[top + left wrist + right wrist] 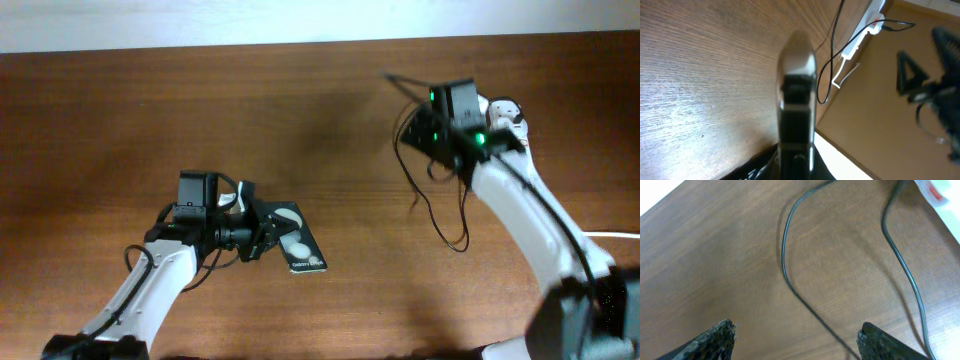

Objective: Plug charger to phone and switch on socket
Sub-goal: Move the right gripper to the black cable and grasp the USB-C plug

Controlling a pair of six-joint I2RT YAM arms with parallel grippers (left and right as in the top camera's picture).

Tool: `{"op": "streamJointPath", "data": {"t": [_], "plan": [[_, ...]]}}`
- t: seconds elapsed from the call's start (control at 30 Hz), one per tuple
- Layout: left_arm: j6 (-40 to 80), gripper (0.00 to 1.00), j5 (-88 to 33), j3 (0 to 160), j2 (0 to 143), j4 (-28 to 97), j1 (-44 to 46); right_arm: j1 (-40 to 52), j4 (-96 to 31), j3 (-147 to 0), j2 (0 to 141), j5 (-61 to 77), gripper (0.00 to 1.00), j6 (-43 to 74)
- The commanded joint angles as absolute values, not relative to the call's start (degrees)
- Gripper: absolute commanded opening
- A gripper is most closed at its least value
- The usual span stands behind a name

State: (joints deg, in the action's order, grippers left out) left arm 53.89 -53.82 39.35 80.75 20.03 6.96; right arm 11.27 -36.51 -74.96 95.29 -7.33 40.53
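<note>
- Overhead: phone (300, 245) is held in the air, face up, over the wood surface (150, 110), left of centre, nr the front edge; two white round patches show on its glass
- left gripper (268, 232) sits at the phone's left edge, jaws together, nipping it; left wrist view shows the closed fingers (797, 65) end-on, w/ a black edge w/ white lettering just below them
- charger (440, 215): thin black cable in loose loops on the surface under the right arm, well apart from the phone; connector tip too small to make out
- right gripper (800, 345) hovers above the cable; jaws wide apart, nothing btwn them
- socket (937, 192): white w/ red marking, top-right corner of right wrist view; seen far off in left wrist view too, black cable running up to it
</note>
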Motion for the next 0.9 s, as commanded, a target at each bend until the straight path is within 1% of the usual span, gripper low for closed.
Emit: {"op": "streamJointPath", "data": {"t": [0.0,0.03,0.23,0.3,0.4,0.47,0.57,0.67,0.73,0.8,0.87], "plan": [[53.0,0.0,-58.1,39.9,81.1,19.7,6.8,9.3,-38.1,-85.2,106.6,-6.2,0.72,39.4],[53.0,0.0,-58.1,39.9,81.1,19.8,6.8,9.0,-37.5,-86.8,109.5,-6.2,0.68,39.7],[53.0,0.0,-57.6,39.9,81.1,19.7,6.8,8.8,-27.7,-88.6,122.5,-6.7,0.66,39.7],[53.0,0.0,-57.6,39.9,81.1,19.7,6.8,8.8,-25.1,-88.6,124.9,-6.6,0.65,39.6],[53.0,0.01,-56.7,39.9,81.1,19.7,6.8,8.8,-22.4,-88.6,126.5,-6.6,0.5,39.6],[53.0,0.01,-55.7,39.9,81.1,19.7,6.8,8.9,-21.8,-88.6,126.5,-6.4,0.33,39.3],[53.0,0.02,-55.3,39.9,81.1,19.7,6.8,9.0,-22.3,-88.6,126.5,-4.4,0.05,38.7],[53.0,0.01,-55.3,39.9,81.1,19.7,6.8,9.0,-23.0,-88.6,126.5,2.7,0.04,30.8],[53.0,0.02,-55.3,39.9,81.1,19.7,6.8,9.0,-26.2,-88.6,126.5,6.1,0.04,27.9],[53.0,0.01,-55.3,39.9,81.1,19.7,6.8,9.0,-31.8,-88.6,126.5,7.9,0.04,25.8],[53.0,0.01,-55.3,39.9,81.1,19.7,6.8,9.2,-40.6,-88.6,126.5,9.4,0.04,22.7]]}}
